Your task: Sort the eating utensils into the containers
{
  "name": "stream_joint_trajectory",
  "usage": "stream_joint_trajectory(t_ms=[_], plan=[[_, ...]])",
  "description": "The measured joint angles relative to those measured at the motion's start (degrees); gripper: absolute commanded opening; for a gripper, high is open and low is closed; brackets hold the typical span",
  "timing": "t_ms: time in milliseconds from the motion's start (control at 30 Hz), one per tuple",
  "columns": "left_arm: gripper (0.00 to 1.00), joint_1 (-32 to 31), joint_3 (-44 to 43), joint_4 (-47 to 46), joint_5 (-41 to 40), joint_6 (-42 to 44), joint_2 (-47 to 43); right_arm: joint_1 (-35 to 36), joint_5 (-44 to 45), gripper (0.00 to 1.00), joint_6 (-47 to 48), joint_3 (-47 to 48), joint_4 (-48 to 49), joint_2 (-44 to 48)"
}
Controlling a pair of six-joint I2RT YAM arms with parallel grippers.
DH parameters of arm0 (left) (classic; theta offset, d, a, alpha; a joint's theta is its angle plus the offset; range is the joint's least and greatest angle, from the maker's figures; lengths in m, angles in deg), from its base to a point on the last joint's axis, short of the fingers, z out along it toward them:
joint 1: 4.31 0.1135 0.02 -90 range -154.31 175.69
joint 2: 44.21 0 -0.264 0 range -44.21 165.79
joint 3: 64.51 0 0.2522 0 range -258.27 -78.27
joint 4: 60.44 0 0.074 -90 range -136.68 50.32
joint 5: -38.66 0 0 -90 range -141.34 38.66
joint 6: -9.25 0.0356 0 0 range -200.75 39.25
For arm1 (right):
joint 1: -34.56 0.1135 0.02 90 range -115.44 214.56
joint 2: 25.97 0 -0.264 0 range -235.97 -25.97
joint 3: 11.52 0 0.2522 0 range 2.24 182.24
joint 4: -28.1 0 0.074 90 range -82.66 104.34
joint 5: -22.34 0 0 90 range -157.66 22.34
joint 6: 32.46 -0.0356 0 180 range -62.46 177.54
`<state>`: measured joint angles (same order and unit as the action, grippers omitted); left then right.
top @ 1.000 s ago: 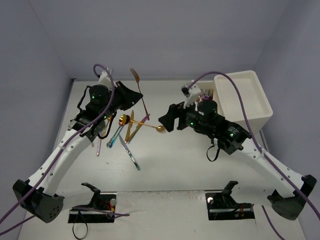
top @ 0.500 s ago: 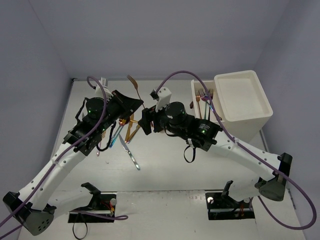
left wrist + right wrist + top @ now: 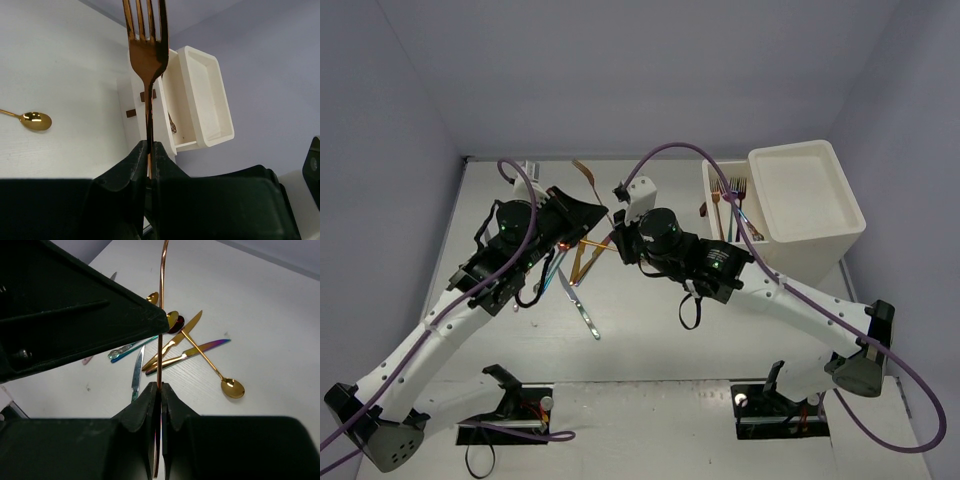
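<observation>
Lavender walls close round a matt white table [image 3: 660,330] with a faint grain in its top. At its far right corner stands the drawer unit [image 3: 810,195], boxy cream-white plastic with a recessed top. On its left side one shallow drawer [image 3: 707,205] is pulled out, and a few forks [image 3: 730,187] lie in it with their tines toward the far edge.

Left of centre, nearer the far edge, we see the loose utensils [image 3: 175,342] crossed in a heap. They are slim polished metal in gold, iridescent blue-green and purple-pink. A gold spoon [image 3: 232,388] reaches out of the heap, its oval bowl clear of the others.

The rose-gold fork [image 3: 148,55] is off the table, above that heap. It is mirror-bright, with long narrow tines and a thin handle. The left gripper [image 3: 150,146] has its black fingers pressed together on the handle below the neck, the tines pointing away from the wrist. The right gripper [image 3: 159,388] is closed just as tightly on the same handle, which rises edge-on from between its fingers and passes the black wedge of the other gripper.

Both arms reach forward and inward from the near corners, elbows turned outward. Their wrists meet just beside each other left of centre, and a purple cable [image 3: 670,155] loops over each.
</observation>
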<state>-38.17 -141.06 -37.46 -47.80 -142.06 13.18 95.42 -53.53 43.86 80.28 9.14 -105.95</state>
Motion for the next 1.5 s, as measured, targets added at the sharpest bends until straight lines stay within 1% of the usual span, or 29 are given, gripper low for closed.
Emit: stream_joint_trajectory(t_ms=[33, 67, 100, 133, 167, 200, 267, 333, 467, 633, 733, 867, 1000, 1100, 1300, 1400, 1500], plan=[[0.0, -0.1, 0.01, -0.01, -0.03, 0.29, -0.01, 0.0, 0.19, 0.0, 0.03, 0.0, -0.04, -0.01], [0.06, -0.2, 0.01, -0.03, -0.03, 0.63, -0.01, 0.0, 0.34, 0.0, 0.06, 0.0, -0.09, -0.01], [0.15, -0.22, 0.01, 0.03, -0.03, 1.04, -0.01, 0.06, 0.57, 0.0, 0.07, -0.04, -0.14, -0.01], [0.25, -0.22, 0.01, 0.1, -0.03, 1.47, -0.01, 0.13, 0.81, 0.0, 0.07, -0.1, -0.2, -0.01], [0.38, -0.24, -0.03, 0.49, -0.15, 2.09, -0.01, 0.21, 1.09, 0.0, 0.07, -0.23, -0.22, 0.02], [0.49, -0.27, -0.11, 1.32, -0.44, 3.0, -0.02, 0.28, 1.45, 0.0, 0.06, -0.47, -0.19, 0.07], [0.61, -0.33, -0.26, 3.56, -1.75, 5.25, -0.19, 0.37, 2.26, 0.0, 0.05, -1.25, -0.01, 0.42], [0.66, -0.33, -0.39, 6.84, -3.63, 7.7, -0.73, 0.36, 3.42, 0.0, 0.05, -2.58, 0.05, 1.29], [0.7, -0.33, -0.96, 12.66, -7.94, 12.4, -3.26, 0.26, 5.42, 0.0, 0.05, -4.51, -0.03, 3.16], [0.71, -0.33, -2.2, 18.43, -13.96, 18.36, -9.5, -1.66, 6.98, 0.0, 0.08, -6.35, -0.89, 6.05], [0.71, -0.33, -2.25, 21.4, -18.02, 22.78, -14.35, -5.64, 7.34, 0.0, 0.15, -6.85, -2.64, 7.97], [0.72, -0.33, -1.66, 25.2, -23.56, 29.64, -20.34, -12.94, 7.87, 0.0, 1.03, -7.3, -5.74, 10.66], [0.75, -0.31, 1.21, 27.2, -28.27, 35.57, -25.62, -20.76, 7.27, 0.0, 3.46, -7.31, -8.66, 12.65], [0.77, -0.31, 4.05, 29.05, -30.0, 38.63, -25.94, -26.99, 5.5, 0.0, 4.79, -7.39, -10.29, 13.22], [0.78, -0.31, 8.84, 30.03, -30.45, 42.41, -22.62, -38.94, -1.33, 0.0, 6.18, -9.16, -12.01, 13.26], [0.78, -0.31, 12.08, 29.52, -30.45, 44.13, -21.51, -41.96, -4.19, 0.0, 6.28, -10.54, -12.36, 12.56], [0.78, -0.31, 14.71, 29.23, -30.45, 45.08, -21.5, -42.55, -6.29, 0.01, 6.28, -12.18, -12.62, 11.26]])
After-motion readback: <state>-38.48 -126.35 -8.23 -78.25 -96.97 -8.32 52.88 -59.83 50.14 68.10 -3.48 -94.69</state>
